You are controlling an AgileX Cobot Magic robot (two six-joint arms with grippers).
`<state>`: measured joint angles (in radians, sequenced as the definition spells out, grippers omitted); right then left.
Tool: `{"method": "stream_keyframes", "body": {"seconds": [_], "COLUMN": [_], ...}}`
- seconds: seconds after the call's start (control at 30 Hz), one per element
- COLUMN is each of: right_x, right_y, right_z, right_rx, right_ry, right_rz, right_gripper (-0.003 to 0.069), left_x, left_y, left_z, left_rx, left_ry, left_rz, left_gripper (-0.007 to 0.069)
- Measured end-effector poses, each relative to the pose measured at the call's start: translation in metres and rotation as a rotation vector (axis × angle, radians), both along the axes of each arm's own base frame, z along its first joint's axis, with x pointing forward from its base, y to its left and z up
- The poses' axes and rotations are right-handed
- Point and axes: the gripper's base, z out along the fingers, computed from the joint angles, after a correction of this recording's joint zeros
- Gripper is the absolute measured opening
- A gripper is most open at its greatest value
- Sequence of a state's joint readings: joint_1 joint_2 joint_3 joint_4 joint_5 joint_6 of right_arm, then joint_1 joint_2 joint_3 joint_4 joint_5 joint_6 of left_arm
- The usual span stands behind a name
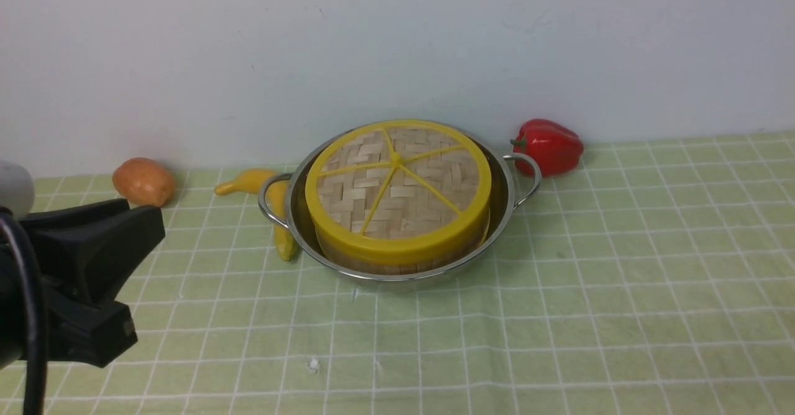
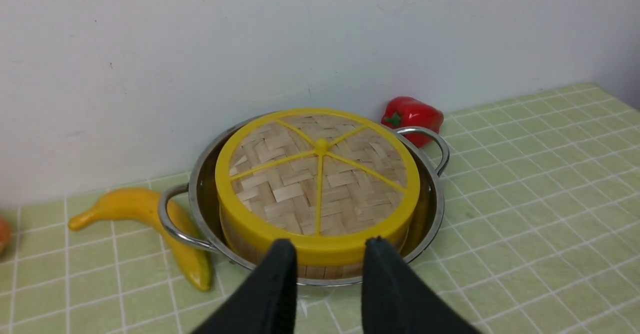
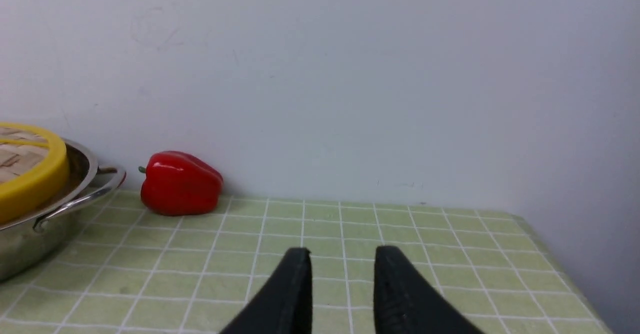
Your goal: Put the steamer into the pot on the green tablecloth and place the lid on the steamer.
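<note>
The shiny pot [image 1: 504, 210] stands on the green tablecloth [image 1: 559, 315] near the back wall. Inside it sits the steamer [image 1: 372, 264], of which only a strip of bamboo wall shows. The woven lid [image 1: 397, 188] with its yellow rim and spokes lies flat on top of the steamer. My left gripper [image 1: 140, 278] hangs open at the front left, well short of the pot; in the left wrist view the left gripper [image 2: 330, 246] points at the lid [image 2: 320, 174] and holds nothing. My right gripper [image 3: 343, 251] is open over bare cloth to the right of the pot [image 3: 75, 201].
A red pepper [image 1: 549, 146] lies just right of the pot by the wall. A yellow banana [image 1: 248, 181] curves round the pot's left handle, and a brown potato [image 1: 144, 181] sits further left. The cloth's right edge [image 3: 550, 254] meets a side wall.
</note>
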<state>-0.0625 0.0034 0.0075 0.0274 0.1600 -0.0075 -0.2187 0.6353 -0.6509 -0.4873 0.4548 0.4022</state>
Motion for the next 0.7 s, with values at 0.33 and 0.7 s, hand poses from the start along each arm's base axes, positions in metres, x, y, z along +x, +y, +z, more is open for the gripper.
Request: {"method": "stream_keyframes", "body": {"seconds": [0.33,0.7], "right_x": [0.000,0.000], "right_y": [0.000,0.000], "right_z": [0.000,0.000], "right_rx": [0.000,0.000], "right_ry": [-0.001,-0.007], "right_rz": [0.000,0.000], "right_gripper": [0.0240,0.0240], "left_x": [0.000,-0.032], "left_y": [0.000,0.031], "left_z": [0.000,-0.047], "left_rx": [0.000,0.281], "left_ry": [0.000,-0.118], "left_rz": [0.000,0.179], "left_gripper": [0.0206,0.0222]}}
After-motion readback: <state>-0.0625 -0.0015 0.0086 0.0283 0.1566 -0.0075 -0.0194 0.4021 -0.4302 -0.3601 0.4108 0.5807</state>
